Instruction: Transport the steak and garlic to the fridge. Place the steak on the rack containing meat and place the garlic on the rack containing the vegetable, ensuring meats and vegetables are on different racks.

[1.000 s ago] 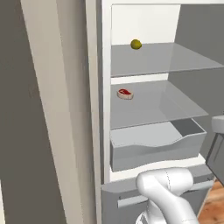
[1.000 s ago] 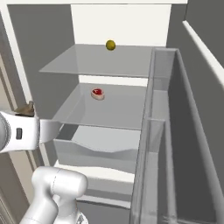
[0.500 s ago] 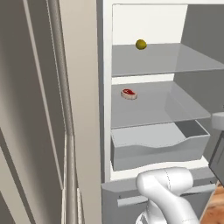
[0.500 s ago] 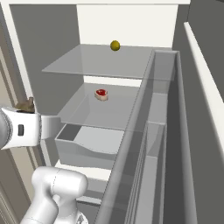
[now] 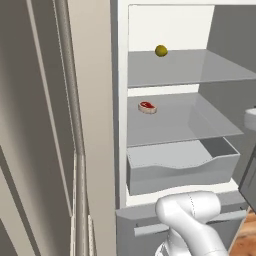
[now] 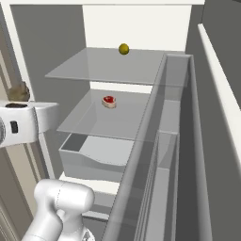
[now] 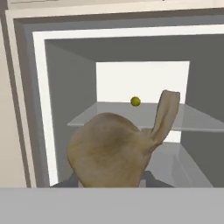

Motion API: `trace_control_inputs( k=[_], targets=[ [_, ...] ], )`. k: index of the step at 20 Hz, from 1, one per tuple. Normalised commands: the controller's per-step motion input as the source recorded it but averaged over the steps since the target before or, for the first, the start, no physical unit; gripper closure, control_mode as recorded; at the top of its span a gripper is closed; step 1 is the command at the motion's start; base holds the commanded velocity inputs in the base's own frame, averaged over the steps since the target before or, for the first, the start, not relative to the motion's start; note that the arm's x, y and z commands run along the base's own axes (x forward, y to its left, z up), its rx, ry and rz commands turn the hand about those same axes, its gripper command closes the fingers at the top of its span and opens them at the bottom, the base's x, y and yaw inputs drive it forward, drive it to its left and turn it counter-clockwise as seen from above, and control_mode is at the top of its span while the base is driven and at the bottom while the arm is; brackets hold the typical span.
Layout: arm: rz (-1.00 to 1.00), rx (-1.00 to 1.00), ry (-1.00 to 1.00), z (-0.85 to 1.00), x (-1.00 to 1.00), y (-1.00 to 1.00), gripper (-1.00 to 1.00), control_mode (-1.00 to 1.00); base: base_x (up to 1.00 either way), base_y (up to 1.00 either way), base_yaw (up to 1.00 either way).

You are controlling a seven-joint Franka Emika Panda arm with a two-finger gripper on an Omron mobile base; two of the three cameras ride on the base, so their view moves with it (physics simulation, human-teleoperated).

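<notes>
We are seeing no labels or writing anywhere. Our pincer (image 6: 19,96) is hovering at the left of the open fridge (image 5: 122,125), clamped on the tan garlic (image 7: 111,153) bulb, whose stalk is sticking up in the hand view. Further right, the steak (image 5: 147,107) is lying on the middle glass rack (image 5: 200,122). A small yellow-green round vegetable (image 5: 161,50) is sitting on the upper rack (image 5: 200,67), above the drawer (image 5: 185,170).

A small round olive-yellow fruit-like ball (image 5: 161,50) sits alone towards the back of the upper glass shelf (image 5: 190,67), close to the white rear wall. A tall plain beige panel (image 5: 95,125) stands upright at the left, and a patch of orange-brown wooden floor (image 5: 246,240) shows low at the right.
</notes>
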Motion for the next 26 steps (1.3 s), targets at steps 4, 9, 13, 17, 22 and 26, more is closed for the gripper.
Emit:
trace_control_inputs(
  k=[4,9,13,17,22,26],
  targets=[
    [0.00,0.00,-0.03,0.07,0.90,0.00,1.00,-1.00,0.00,0.00,0.00],
    [0.00,0.00,0.00,0.00,1.00,0.00,1.00,-1.00,0.00,0.00,0.00],
    [0.00,0.00,0.00,0.00,1.00,0.00,1.00,-1.00,0.00,0.00,0.00],
    [0.00,0.00,0.00,0.00,1.00,0.00,1.00,-1.00,0.00,0.00,0.00],
    [0.00,0.00,0.10,0.00,0.69,0.00,1.00,-1.00,0.00,0.00,0.00],
    [0.00,0.01,0.15,0.00,0.68,0.00,1.00,-1.00,0.00,0.00,0.00]
  ],
)
